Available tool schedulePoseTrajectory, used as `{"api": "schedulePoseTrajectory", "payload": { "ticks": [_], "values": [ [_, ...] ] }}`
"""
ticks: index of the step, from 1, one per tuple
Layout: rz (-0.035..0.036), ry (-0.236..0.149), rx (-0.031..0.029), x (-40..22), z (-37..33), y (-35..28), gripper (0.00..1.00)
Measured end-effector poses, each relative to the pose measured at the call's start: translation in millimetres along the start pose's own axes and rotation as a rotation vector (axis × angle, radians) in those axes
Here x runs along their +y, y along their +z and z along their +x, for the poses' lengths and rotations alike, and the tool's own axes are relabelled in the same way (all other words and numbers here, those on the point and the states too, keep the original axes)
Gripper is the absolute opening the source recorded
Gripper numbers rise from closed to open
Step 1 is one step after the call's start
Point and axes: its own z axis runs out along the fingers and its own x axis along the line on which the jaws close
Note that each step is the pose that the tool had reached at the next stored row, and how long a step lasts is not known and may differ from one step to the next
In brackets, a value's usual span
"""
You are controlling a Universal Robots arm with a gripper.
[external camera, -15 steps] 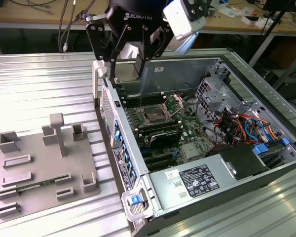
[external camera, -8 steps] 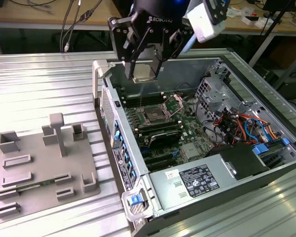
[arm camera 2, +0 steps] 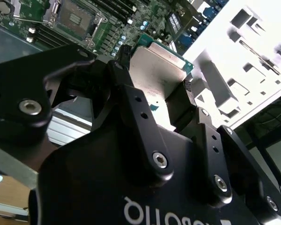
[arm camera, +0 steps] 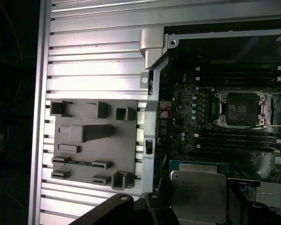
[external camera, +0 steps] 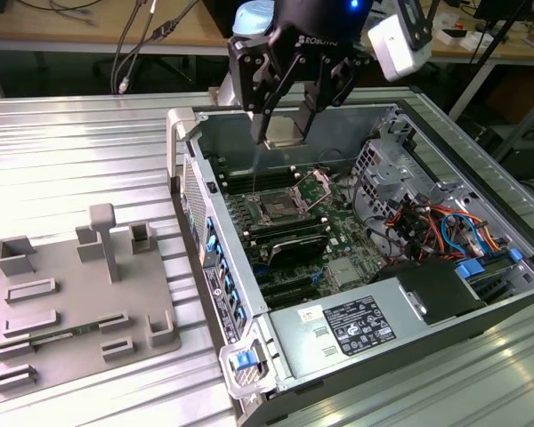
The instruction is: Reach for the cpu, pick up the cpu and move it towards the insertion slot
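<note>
The gripper (external camera: 283,133) holds the cpu (external camera: 285,132) clamped between its fingers (arm camera 2: 131,101), apparently above and a little left of the insertion slot (external camera: 277,209).

Grey plastic tray (external camera: 71,302) on ribbed metal table (external camera: 71,151), beside open computer case (external camera: 481,178).

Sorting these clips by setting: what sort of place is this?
Probably a robotics lab bench for computer assembly: an open computer case on a ribbed metal table, the claw holding the cpu.

open air above insertion slot (external camera: 277,210), case walls (external camera: 249,133) around
</note>
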Motion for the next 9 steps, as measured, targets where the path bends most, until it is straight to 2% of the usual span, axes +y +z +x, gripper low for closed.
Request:
{"api": "schedulePoseTrajectory", "payload": {
  "ticks": [6, 9],
  "values": [
    [-0.0003, 0.007, -0.0003, 3.0, -21.3, 6.2, 0.55],
    [-0.0004, 0.012, -0.0004, 5.5, -29.7, 9.9, 0.55]
  ]
}}
